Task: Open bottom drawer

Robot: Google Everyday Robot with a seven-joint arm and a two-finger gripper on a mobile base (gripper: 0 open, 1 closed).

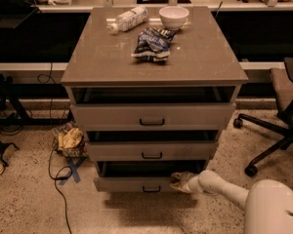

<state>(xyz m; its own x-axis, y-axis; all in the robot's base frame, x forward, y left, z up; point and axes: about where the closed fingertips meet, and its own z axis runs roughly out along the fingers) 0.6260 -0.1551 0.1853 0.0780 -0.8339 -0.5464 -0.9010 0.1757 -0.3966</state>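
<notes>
- The bottom drawer (pixel 127 184), the lowest and narrowest of three grey-beige fronts, is being shown at the foot of the cabinet (pixel 198 57). It is standing out a little, with a dark gap above its panel, and its black bar handle (pixel 151 189) is being left bare.
- The gripper (pixel 181 182) is being held against the right end of that front's upper edge; it is spread, not clamped.
- The middle drawer (pixel 117 151) and top drawer (pixel 107 116) are likewise being shown ajar, and all three interiors are being lost in shadow.
- A white bowl (pixel 174 17), its contents hidden, is being borne on the cabinet top, near a bottle (pixel 128 19) lying on its side and a crumpled snack bag (pixel 151 41).
</notes>
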